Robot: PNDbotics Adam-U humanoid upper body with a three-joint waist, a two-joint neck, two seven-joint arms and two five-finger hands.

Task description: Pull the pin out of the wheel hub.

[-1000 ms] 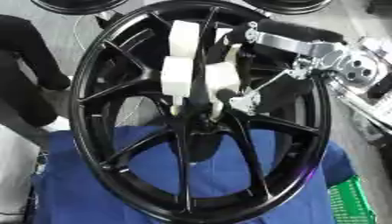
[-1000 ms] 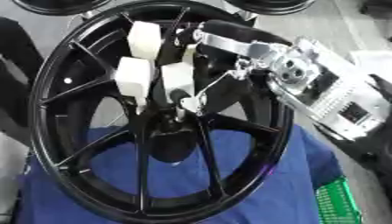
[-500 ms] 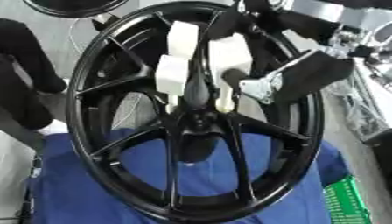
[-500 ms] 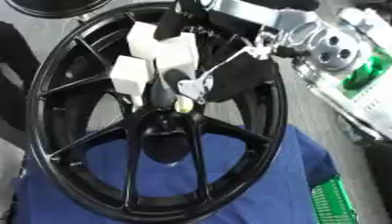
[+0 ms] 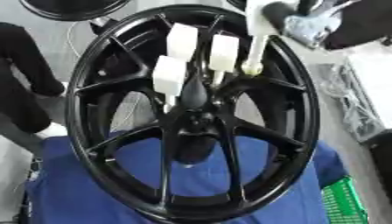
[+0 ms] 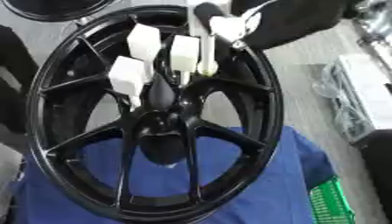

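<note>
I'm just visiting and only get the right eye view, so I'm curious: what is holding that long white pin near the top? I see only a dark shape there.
Observer: The robot's right hand holds the white pin by its head. The left eye view shows silver metal on that hand, just right of the pin's head.
Visitor: Does the blue cloth reach past the wheel's left side? My picture nearly ends there.
Observer: Yes. In the left eye view a broad strip of the blue cloth sticks out beyond the lower left rim of the wheel.
</note>
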